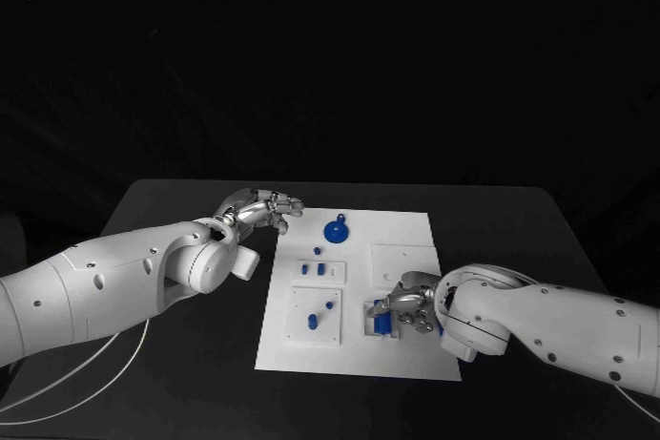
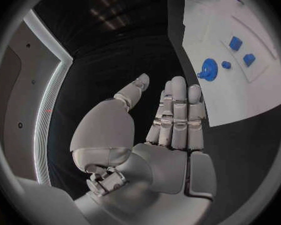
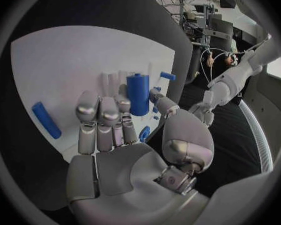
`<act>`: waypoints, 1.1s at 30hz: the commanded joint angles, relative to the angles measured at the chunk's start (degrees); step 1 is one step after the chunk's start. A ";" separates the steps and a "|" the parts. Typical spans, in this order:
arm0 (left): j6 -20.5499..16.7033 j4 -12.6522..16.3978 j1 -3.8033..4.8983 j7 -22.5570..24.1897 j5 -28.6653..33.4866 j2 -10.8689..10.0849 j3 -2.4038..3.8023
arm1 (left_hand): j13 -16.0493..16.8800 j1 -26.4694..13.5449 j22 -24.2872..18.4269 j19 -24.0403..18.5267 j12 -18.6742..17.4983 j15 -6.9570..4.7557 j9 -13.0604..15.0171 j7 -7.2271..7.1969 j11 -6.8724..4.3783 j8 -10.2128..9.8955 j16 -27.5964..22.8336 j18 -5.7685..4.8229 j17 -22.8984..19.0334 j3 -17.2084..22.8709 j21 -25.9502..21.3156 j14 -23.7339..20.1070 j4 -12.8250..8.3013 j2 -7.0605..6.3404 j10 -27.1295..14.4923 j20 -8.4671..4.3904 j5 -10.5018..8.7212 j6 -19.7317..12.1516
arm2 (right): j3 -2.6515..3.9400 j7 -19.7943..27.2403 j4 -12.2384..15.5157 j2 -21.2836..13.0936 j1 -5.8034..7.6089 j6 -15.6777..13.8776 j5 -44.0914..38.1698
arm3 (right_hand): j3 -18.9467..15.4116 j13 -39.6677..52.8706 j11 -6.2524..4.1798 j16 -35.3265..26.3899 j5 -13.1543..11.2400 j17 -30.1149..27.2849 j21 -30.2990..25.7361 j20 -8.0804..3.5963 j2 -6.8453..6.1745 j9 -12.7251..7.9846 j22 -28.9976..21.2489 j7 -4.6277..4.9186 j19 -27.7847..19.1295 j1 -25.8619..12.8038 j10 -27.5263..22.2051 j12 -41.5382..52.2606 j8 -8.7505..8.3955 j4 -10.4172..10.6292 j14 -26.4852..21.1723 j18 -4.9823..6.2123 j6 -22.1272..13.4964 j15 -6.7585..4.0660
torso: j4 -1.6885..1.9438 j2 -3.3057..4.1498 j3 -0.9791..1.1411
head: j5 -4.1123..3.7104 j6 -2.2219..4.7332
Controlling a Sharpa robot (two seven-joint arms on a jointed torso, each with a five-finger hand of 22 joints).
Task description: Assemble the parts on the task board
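The white task board (image 1: 413,232) lies mid-table. My right hand (image 1: 407,310) hovers over its near right part, thumb and fingertips (image 3: 123,103) part open beside an upright blue cylinder (image 3: 138,92) (image 1: 379,322). A blue bar (image 3: 47,120) lies flat on the board beside that hand. My left hand (image 1: 261,211) hovers over the black table off the board's far left corner, fingers straight, thumb apart, holding nothing (image 2: 175,115). A round blue part (image 1: 336,232) (image 2: 208,68) lies at the board's far end, a short way from the left hand.
Two small blue blocks (image 1: 314,266) sit in a sub-plate at the board's left. Two more blue pieces (image 1: 319,313) lie in the plate nearer me. A small blue peg (image 3: 167,76) stands by the board's edge. White cables (image 1: 83,373) trail off the table's left.
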 commanded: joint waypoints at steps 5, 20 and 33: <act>0.85 0.19 0.05 0.14 0.24 0.03 0.03 | 0.00 -0.75 0.10 0.08 -0.09 0.13 -0.09 -0.04 0.35 0.12 -0.33 1.58 0.08 0.01 -0.23 0.29 0.47 -0.02 0.06 -0.16 -0.19 -0.42 | -0.40 -0.14 0.19 0.29 -0.43 1.45 -0.61 | -0.44 0.09 -0.13 0.04 -0.03 -0.09 0.17 -0.22 0.20 -0.18 0.68 -0.06 -0.33 -0.33 0.18 -0.27 -0.22 -0.30 -0.06 6.06 -0.33 -0.14 | 0.01 -0.01 -0.03 | 0.10 -0.10; 0.72 0.18 0.05 0.07 0.24 0.06 0.03 | -0.01 -0.80 0.12 0.08 -0.09 0.14 -0.15 0.01 0.36 0.08 -0.36 1.58 0.14 0.02 -0.25 0.30 0.55 -0.04 0.04 -0.16 -0.20 -0.55 | -0.49 -0.04 0.42 0.18 -0.43 2.09 -0.87 | -2.05 0.21 -0.09 -0.06 -0.03 -0.18 0.11 -0.31 -0.97 -0.22 0.61 -0.02 -0.48 -1.24 0.08 -0.43 -0.43 -0.72 -0.12 6.06 -0.44 -0.12 | -0.02 -0.01 0.00 | 0.24 -0.17; 0.67 0.17 0.05 0.00 0.24 0.06 0.03 | -0.01 -0.84 0.14 0.09 -0.10 0.14 -0.19 0.04 0.36 0.06 -0.39 1.58 0.18 0.01 -0.27 0.30 0.62 -0.09 0.02 -0.16 -0.20 -0.64 | -0.54 0.10 0.47 0.14 -0.44 2.00 -0.99 | -3.68 0.34 -0.13 -0.14 -0.01 -0.23 0.04 -0.47 -0.58 -0.18 0.55 -0.04 -0.64 -1.89 0.00 -0.55 -0.54 -1.24 -0.16 6.06 -0.47 -0.15 | 0.00 0.01 0.01 | 0.38 -0.27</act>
